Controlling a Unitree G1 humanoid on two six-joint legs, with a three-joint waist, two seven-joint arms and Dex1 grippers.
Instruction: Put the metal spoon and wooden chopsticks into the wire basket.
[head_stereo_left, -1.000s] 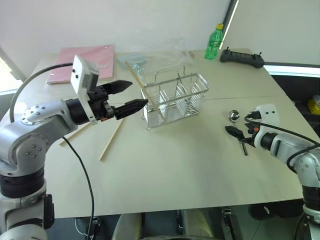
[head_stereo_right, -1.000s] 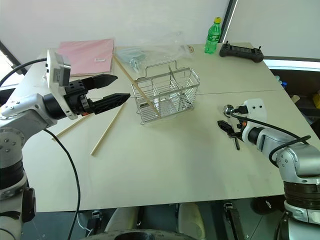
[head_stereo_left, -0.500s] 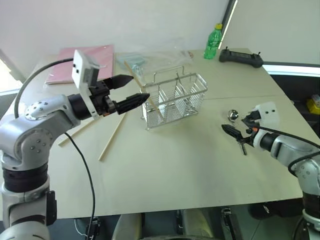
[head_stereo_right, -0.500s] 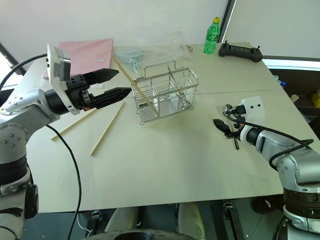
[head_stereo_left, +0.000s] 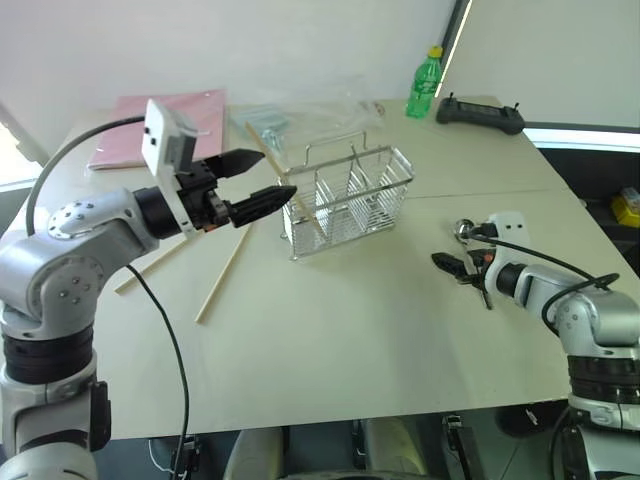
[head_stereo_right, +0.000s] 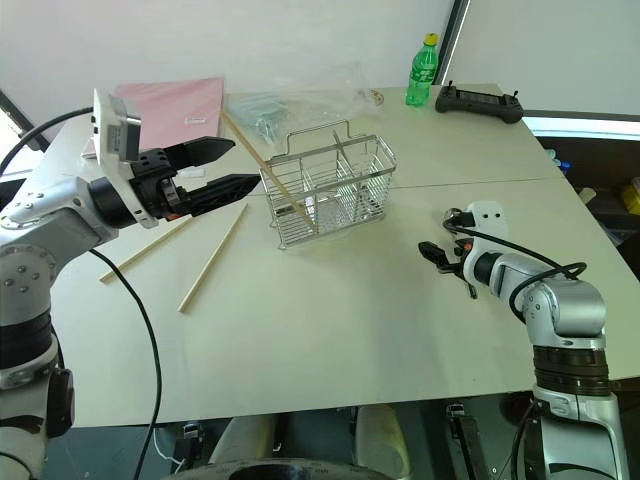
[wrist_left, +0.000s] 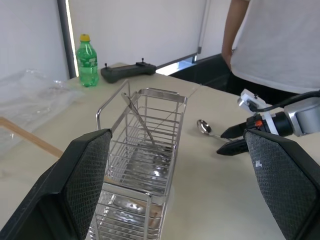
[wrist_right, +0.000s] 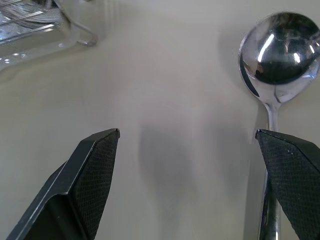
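The smooth pale table (head_stereo_left: 330, 340) is slippery, so the right pincer (head_stereo_left: 462, 266), its fingers apart beside the shiny round-bowled metal spoon (head_stereo_left: 466, 231) near the table's right edge, could push the thin handle away. The wire basket (head_stereo_left: 348, 200) stands mid-table with one stick leaning in. The left pincer (head_stereo_left: 256, 182), fingers apart and empty, could bump it, and two wooden chopsticks (head_stereo_left: 221, 276) lie flat toward the left edge.

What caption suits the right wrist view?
Open right gripper above the table, the metal spoon lying beside one finger.
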